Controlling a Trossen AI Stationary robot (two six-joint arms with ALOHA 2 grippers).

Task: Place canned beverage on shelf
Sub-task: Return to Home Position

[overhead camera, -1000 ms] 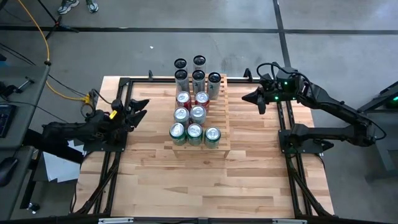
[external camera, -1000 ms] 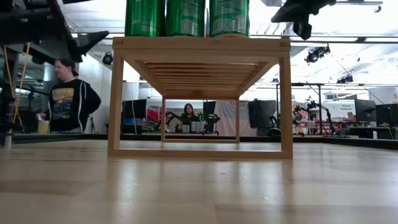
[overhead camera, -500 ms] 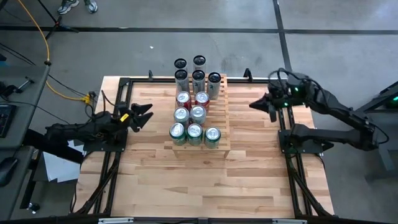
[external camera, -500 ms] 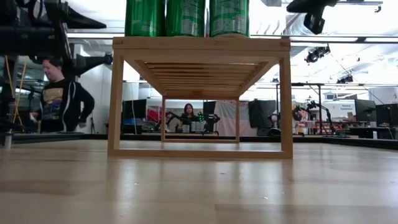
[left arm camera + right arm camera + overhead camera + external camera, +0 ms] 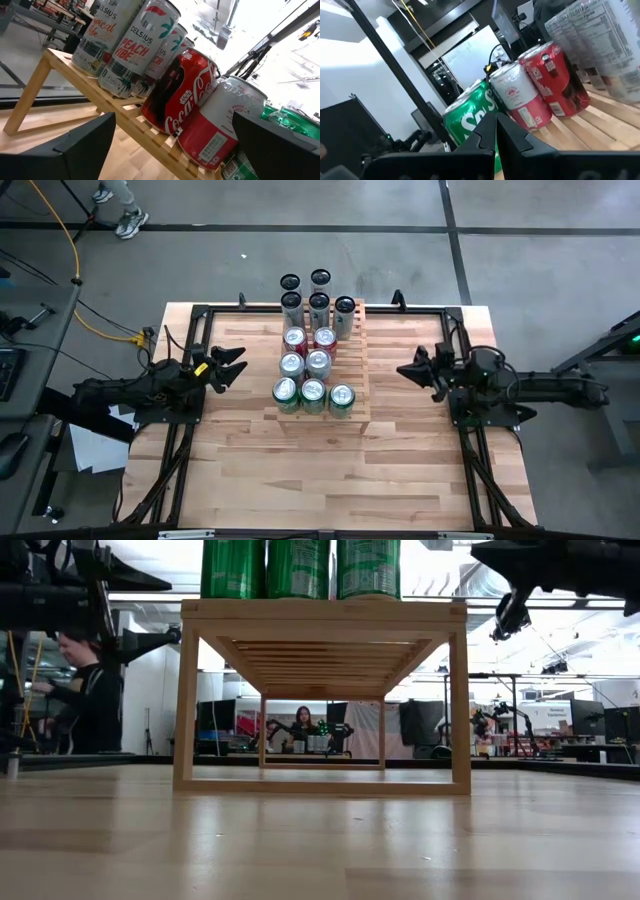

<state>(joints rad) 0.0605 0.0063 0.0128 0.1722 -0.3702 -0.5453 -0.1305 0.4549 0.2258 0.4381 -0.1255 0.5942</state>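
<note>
Glossy metal cans (image 5: 185,95) on pale matt wood shelf (image 5: 322,610)

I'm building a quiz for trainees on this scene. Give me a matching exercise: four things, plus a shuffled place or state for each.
Things:
1 green cans
2 red cans
3 left pincer
4 right pincer

Places or states:
A open, left of the shelf
B shut, right of the shelf
C shelf's middle rows
D row of three at the shelf's end

Pairs: 1-D, 2-C, 3-A, 4-B
</note>
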